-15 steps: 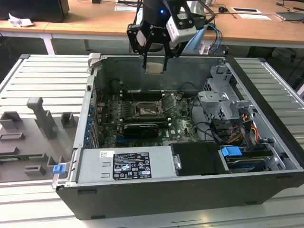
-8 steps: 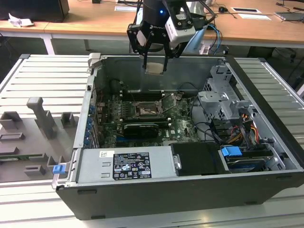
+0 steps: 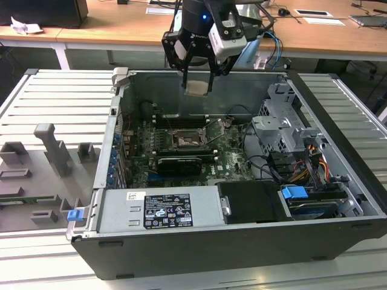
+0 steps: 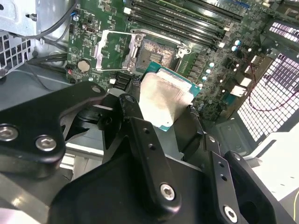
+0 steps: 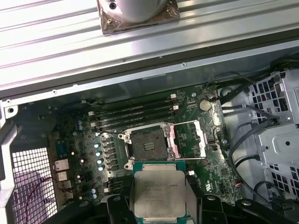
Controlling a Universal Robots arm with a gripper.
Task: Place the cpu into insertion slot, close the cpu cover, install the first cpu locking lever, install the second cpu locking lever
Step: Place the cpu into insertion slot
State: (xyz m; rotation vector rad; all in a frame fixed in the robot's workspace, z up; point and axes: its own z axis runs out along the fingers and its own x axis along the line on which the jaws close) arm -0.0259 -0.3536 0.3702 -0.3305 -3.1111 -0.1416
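The cpu (image 5: 159, 196) probably needs to be brought level, squared to the socket's rim and lowered straight down without sliding, since the contacts look delicate. The black gripper (image 3: 198, 85) pinches it by two opposite edges, fingers narrowed to its width, above the open computer case (image 3: 242, 241). Farther down on the green board, the insertion slot (image 5: 147, 145) lies bare, well apart from the cpu. The cpu cover (image 5: 172, 140) stands swung open beside it.
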